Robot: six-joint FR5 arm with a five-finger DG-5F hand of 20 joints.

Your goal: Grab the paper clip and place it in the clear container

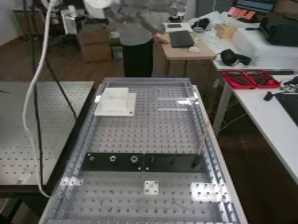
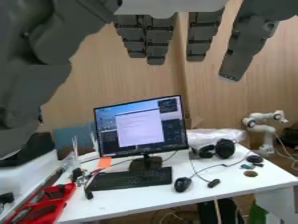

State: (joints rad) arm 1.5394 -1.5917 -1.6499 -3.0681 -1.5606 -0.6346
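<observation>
The paper clip (image 1: 178,203), if it is that thin mark just nearside of the small white plate (image 1: 151,187), lies loose, perhaps why the hand (image 2: 157,44) has straight, empty fingers.

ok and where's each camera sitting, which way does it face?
High view: fixed above the near end of the bench, looking down its length at a slant; the arm's white end shows at the top edge.
Wrist view: on the arm's wrist, facing a white desk and monitor; the hand hangs in from the top edge, fingers straight.
Shared: the red bins, by the look of them; perhaps the monitor too.
</observation>
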